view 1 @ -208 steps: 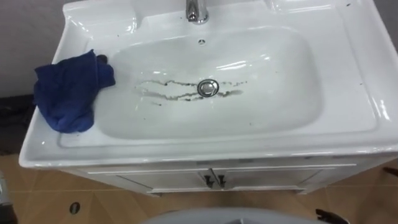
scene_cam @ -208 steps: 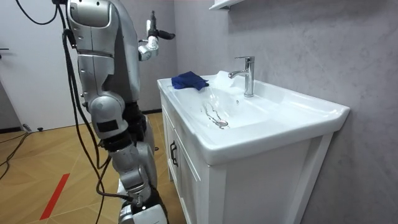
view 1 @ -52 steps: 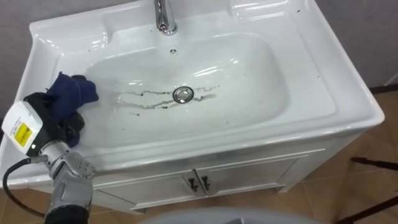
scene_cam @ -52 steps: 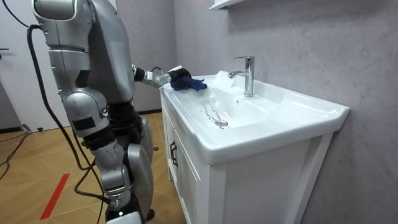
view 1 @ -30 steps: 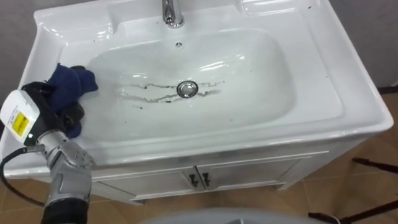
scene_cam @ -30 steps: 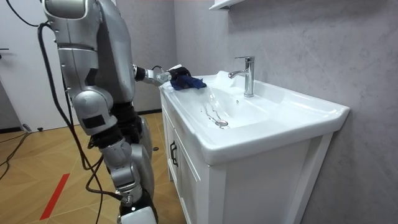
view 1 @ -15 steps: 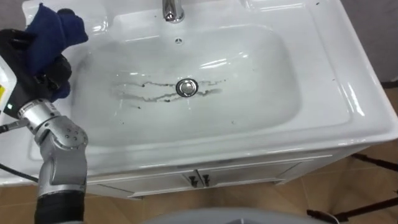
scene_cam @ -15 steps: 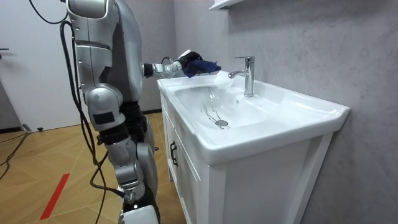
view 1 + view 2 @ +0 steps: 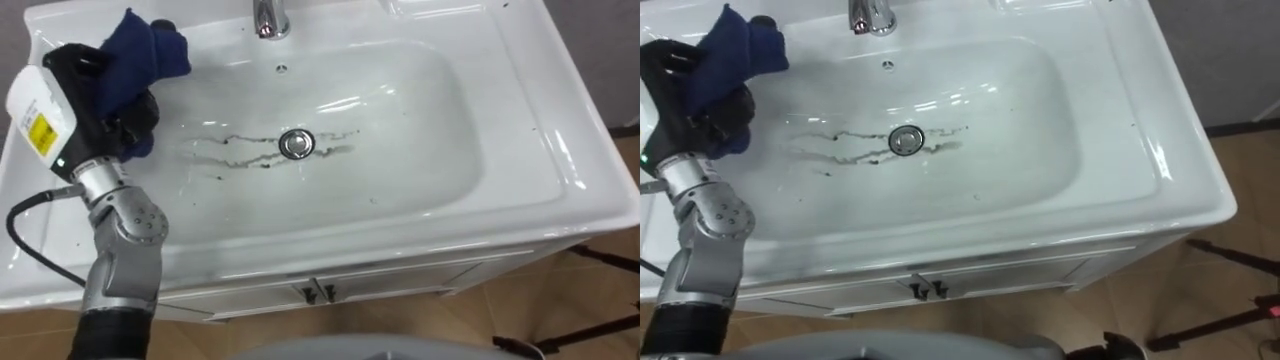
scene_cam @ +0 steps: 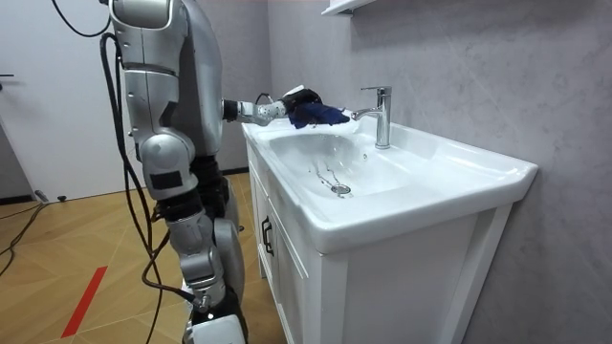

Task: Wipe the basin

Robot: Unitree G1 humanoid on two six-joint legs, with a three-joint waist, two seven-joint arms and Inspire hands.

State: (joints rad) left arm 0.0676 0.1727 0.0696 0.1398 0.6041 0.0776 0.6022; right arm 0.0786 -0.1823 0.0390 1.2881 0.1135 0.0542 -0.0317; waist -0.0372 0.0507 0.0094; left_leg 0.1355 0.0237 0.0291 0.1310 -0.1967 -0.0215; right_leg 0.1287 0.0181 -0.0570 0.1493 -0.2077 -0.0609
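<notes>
- Left hand [image 9: 95,105]: above the far-left part of the basin [image 9: 560,160], fingers curled round the cloth [image 9: 140,50].
- Cloth: bunched in that hand. It has been lifted off the left rim, where it lay a moment ago, and now hangs over the bowl's left slope, so wiping can likely begin.
- Dark streaks [image 9: 240,150]: beside the drain [image 9: 295,143], not yet wiped.
- Tap [image 9: 268,18]: far edge.

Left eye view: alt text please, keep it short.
The left robot hand grips a bunched blue cloth over the left edge of a white basin. Dark streaks run across the basin floor on both sides of the drain, below the faucet.
</notes>
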